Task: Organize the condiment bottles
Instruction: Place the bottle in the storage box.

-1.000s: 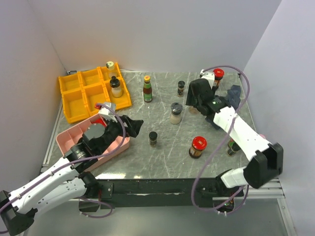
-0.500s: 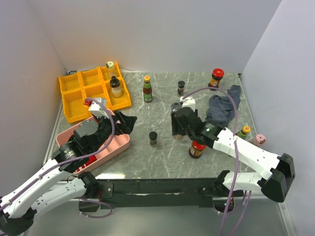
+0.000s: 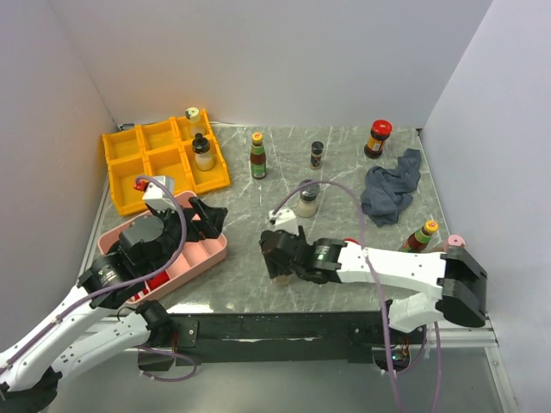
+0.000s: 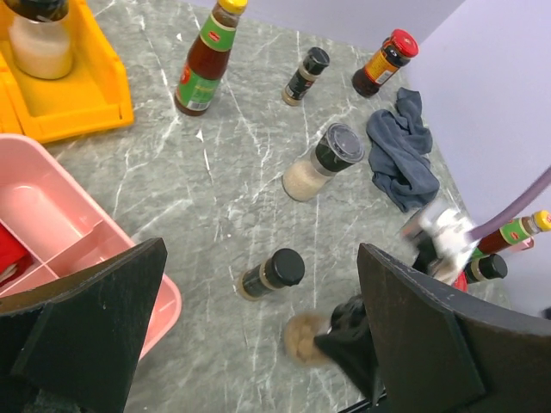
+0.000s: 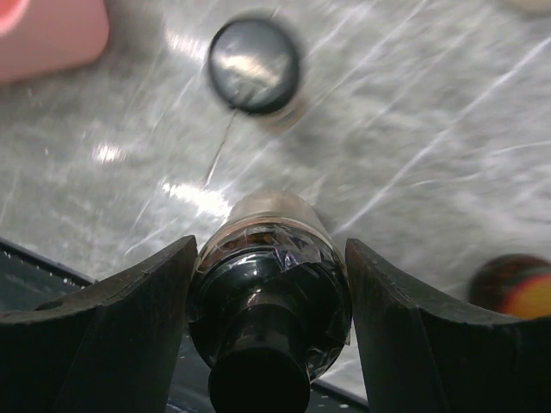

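1. Right pincer [image 5: 269, 249] is clenched on a black-capped jar [image 5: 263, 297] with tan contents, one finger on each side of the cap. It sits low near the front edge of the table [image 3: 237, 185]. I cannot tell whether the jar's base touches the stone.
2. Just beside it stands a small black-capped jar [image 4: 271, 274], free on the table.
3. Left pincer [image 4: 258, 249] is released, jaws spread wide with nothing between them, by the inner edge of the pink tray [image 3: 207, 254].
4. Yellow bins [image 3: 129, 189] at back left hold a pale bottle [image 3: 193, 117] and a black-capped bottle [image 3: 203, 153] (separate compartments).
5. Loose on the table: green-labelled bottle [image 3: 257, 156], little dark jar [image 3: 317, 154], red-lidded jar [image 3: 377, 138], pale shaker [image 3: 307, 203].
6. Blue-grey cloth [image 3: 389, 189] lies crumpled at right, near the red-lidded jar. A yellow-capped bottle [image 3: 422, 234] stands closer to the front, by the right edge.
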You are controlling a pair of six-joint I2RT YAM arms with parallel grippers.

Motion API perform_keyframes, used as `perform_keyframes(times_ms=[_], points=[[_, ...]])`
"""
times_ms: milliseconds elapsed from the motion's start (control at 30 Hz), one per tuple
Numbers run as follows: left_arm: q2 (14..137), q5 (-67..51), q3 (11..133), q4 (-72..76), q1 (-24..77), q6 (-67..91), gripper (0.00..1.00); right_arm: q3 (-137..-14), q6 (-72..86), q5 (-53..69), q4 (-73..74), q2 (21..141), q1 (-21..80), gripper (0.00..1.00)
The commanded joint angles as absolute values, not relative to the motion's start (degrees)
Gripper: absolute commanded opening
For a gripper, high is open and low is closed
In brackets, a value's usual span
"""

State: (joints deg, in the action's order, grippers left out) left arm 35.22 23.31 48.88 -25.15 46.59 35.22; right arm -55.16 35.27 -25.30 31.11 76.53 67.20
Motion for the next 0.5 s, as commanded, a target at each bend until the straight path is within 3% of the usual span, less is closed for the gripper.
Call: perform_keyframes(times_ms=[0, 167, 467], points=[[33.58, 25.4, 51.42, -26.45, 46.67, 35.51, 1.0, -56.42, 40.51, -27.16, 27.86, 80.24, 70.66, 0.54], [32.87, 26.28, 51.59, -27.77, 46.76, 35.33, 1.0, -57.22, 41.48, -27.42, 26.81, 83.05, 72.51, 0.61], [33.31, 27.16, 51.68, -30.32, 46.67, 35.77, 0.99, -60.55, 41.57, -28.39, 29.18, 85.61, 74.88, 0.93]])
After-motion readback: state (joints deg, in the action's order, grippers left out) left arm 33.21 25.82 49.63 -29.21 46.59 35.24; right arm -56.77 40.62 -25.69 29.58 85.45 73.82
